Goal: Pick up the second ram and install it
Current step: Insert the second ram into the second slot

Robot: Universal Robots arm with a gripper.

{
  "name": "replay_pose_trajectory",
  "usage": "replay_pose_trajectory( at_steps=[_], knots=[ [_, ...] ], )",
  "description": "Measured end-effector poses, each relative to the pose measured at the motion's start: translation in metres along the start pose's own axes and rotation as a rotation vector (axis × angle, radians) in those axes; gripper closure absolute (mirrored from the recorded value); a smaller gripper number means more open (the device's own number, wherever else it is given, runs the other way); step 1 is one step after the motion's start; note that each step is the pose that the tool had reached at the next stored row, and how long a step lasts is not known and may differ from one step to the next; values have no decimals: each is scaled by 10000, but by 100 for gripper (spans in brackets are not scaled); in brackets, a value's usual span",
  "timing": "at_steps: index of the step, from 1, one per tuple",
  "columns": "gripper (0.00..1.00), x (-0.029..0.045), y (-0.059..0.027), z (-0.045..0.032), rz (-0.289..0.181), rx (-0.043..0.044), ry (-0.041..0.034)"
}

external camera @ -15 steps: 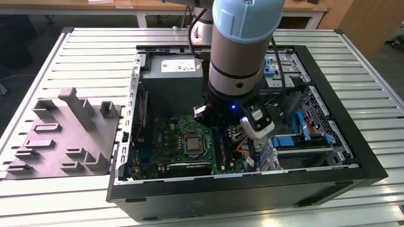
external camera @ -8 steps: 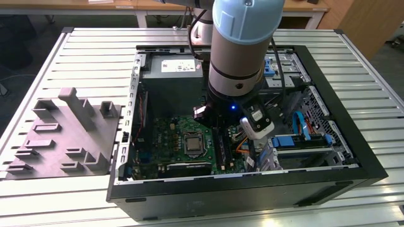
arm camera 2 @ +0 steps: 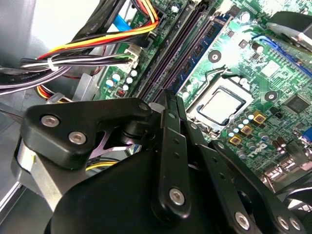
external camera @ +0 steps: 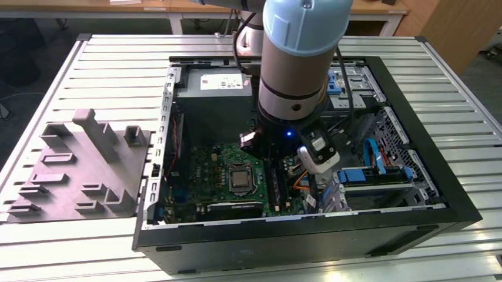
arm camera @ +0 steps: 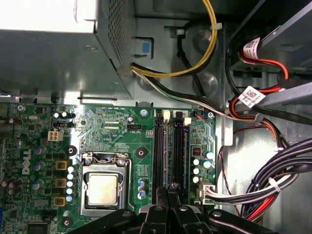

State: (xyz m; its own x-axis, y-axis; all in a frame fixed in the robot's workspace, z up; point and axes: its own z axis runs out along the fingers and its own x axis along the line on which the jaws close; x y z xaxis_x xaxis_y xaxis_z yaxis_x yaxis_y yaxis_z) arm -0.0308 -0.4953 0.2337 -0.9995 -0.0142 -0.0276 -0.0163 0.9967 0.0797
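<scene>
Inside the open computer case lies the motherboard, the claw closed above its memory slots. Whether the second ram fills one is unclear.

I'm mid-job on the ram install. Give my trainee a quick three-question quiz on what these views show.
1. True or false: in the first wrist view the claw points at the memory slots beside the processor socket.
2. In the exterior view, where is the grey fixture?
A) inside the drive bay
B) on the table, at the exterior view's left of the computer case
C) on top of the arm
3. Fill in: in the first wrist view, the cable looping away from the power supply is ___ in colour.

Key: 1 true; 2 B; 3 yellow.
</scene>
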Motion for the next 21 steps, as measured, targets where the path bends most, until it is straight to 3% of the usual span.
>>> replay_pose_trajectory(
  at_steps=[5, 21],
  knots=[
    [88, 1, 0, 4, 1, -53, -1],
    [88, 1, -1, 7, 87, -55, -8]
  ],
)
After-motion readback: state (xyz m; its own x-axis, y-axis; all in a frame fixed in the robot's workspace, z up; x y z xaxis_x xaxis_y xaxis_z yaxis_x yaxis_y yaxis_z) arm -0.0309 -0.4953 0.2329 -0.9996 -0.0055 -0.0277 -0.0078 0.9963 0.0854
